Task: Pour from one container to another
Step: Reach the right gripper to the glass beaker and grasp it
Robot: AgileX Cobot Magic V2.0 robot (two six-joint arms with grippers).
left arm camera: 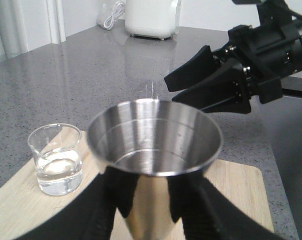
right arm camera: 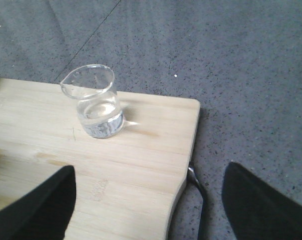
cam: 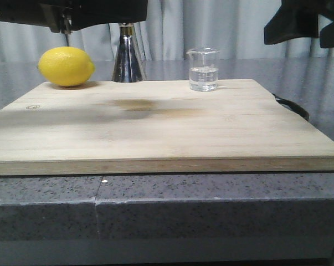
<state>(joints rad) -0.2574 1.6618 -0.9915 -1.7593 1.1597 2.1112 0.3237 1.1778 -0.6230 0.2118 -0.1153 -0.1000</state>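
Upright beaker (cam: 203, 70) part-filled, clear liquid, jigger (left arm camera: 155, 150) empty

Even, diffuse lighting is noted throughout; a soft shadow is cast across the board (cam: 167, 124) in the front view; bright glare is seen on the jigger (left arm camera: 155, 145) rim; near fingers (right arm camera: 33, 207) are rendered dark and blurred.

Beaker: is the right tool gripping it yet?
No. In the right wrist view the beaker stands free on the board, with the right tool's fingers spread wide and short of it.
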